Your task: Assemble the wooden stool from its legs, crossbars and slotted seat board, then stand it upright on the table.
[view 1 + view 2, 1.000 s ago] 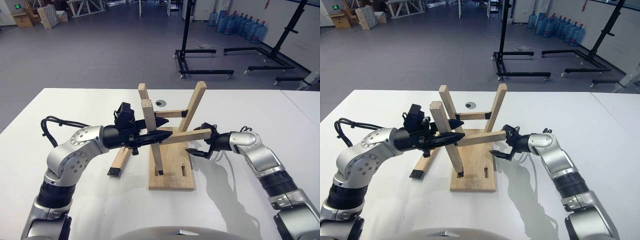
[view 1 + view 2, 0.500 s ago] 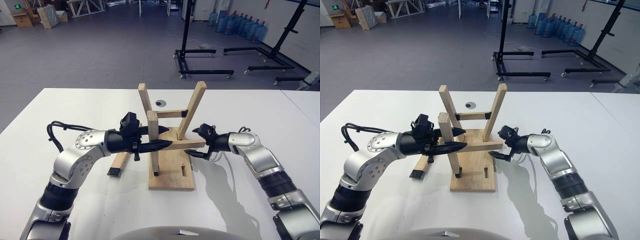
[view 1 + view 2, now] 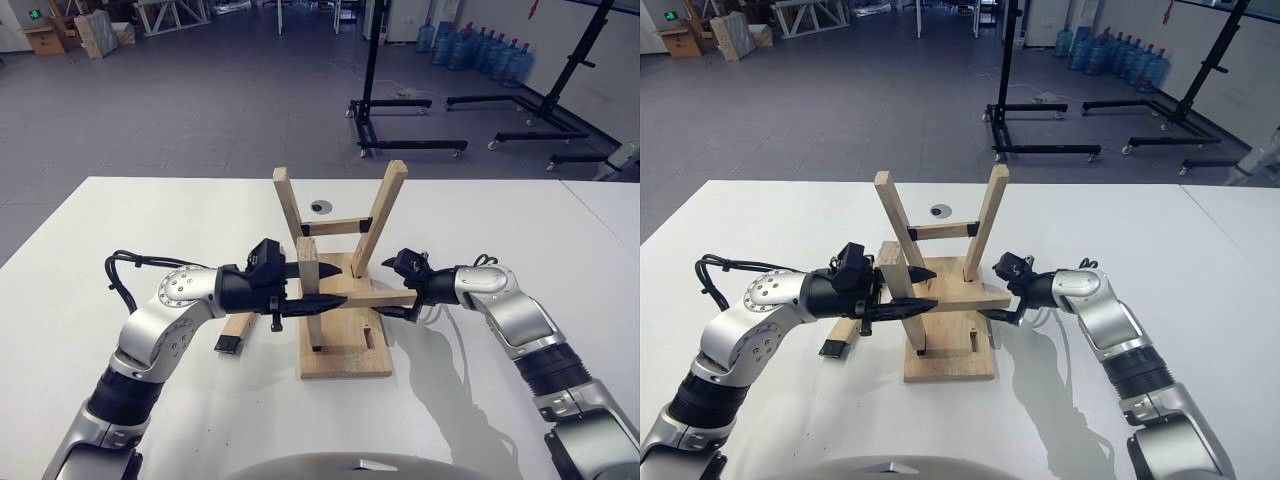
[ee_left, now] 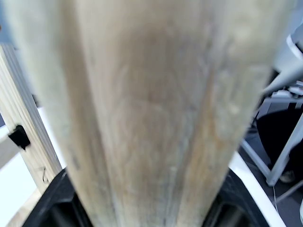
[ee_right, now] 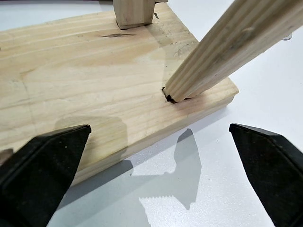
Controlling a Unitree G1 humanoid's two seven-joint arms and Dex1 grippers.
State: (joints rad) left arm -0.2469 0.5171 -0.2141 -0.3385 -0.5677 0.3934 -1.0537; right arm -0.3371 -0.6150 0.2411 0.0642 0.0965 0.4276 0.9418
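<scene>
Left gripper (image 3: pixel 322 300) is clamping the near leg (image 3: pixel 307 258), jaws closed on the wood, and that leg is standing upright in the seat board (image 3: pixel 345 366), which is lying flat on the table (image 3: pixel 500 220). Now the crossbar (image 3: pixel 362 297): it is running sideways out of that leg, long axis pointing straight across toward the robot's right. Its free end is sitting right at the right gripper (image 3: pixel 390 290), and the wrist view is showing those fingers (image 5: pixel 42 156) spread wide and gripping nothing. Whether they are touching the bar, I cannot tell. So the right arm is clearly the nearer one for that free end, with an unfilled slot (image 3: pixel 368 340) waiting in the board just beneath it. The loose leg (image 3: pixel 238 328) is lying on the table on the left side, beside the busy left arm, so reaching it looks awkward for the right
</scene>
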